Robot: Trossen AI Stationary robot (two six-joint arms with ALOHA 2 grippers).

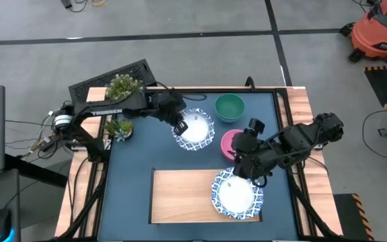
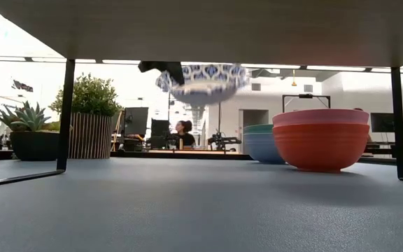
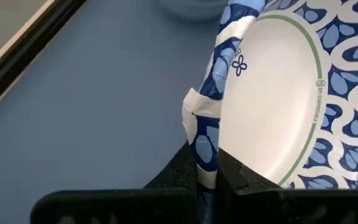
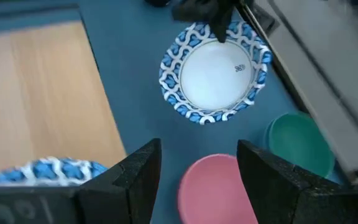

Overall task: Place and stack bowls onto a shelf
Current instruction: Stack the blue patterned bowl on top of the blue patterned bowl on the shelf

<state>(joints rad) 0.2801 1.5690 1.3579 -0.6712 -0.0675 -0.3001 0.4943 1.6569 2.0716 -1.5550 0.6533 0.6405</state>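
Observation:
My left gripper (image 1: pixel 179 126) is shut on a white bowl with a blue patterned rim (image 1: pixel 194 129), held above the dark blue surface; in the low view the bowl (image 2: pixel 203 80) hangs well above it. A second patterned bowl (image 1: pixel 236 195) rests on the light-wood shelf (image 1: pixel 180 196), at its right end. The pink-red bowl (image 1: pixel 230 143) and the green bowl (image 1: pixel 230 107) stand on the blue surface behind the shelf. My right gripper (image 1: pixel 248 169) is open and empty, above the pink-red bowl (image 4: pixel 215 190). My left gripper pinches the bowl's patterned rim (image 3: pixel 206 134) on the side toward the table's left, one finger inside the bowl and one outside. The rim is creased just beyond the fingers. The fingers come slanting from the table's left. The bowl is lifted clear, mouth up, roughly level.
Two potted plants (image 1: pixel 121 87) (image 1: pixel 117 126) stand at the far left of the surface. Black shelf legs (image 2: pixel 65 115) (image 2: pixel 397 119) stand at the sides in the low view. The left and middle of the shelf show bare wood.

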